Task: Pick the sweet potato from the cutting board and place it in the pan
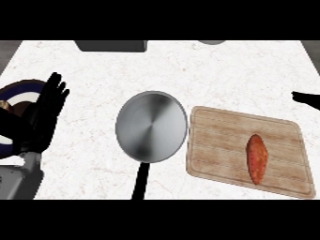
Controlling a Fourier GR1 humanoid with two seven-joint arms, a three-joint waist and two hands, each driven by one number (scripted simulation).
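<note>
An orange sweet potato point(257, 158) lies lengthwise on the right half of a wooden cutting board point(217, 140). Left of the board sits a round grey pan point(152, 126), nothing inside it, with its black handle point(141, 180) pointing toward the lower edge. My left hand point(43, 110) rests at the far left, open with fingers straight and pointing up, far from the board. My right hand point(316, 101) shows only as dark fingers at the right edge, above and right of the board, apart from the sweet potato; a further dark bit shows at the edge lower down.
A dark blue plate point(3, 140) with a white inner ring lies at the left edge, partly behind my left hand. A grey box point(111, 45) and a small grey round thing point(211, 42) stand at the counter's far edge.
</note>
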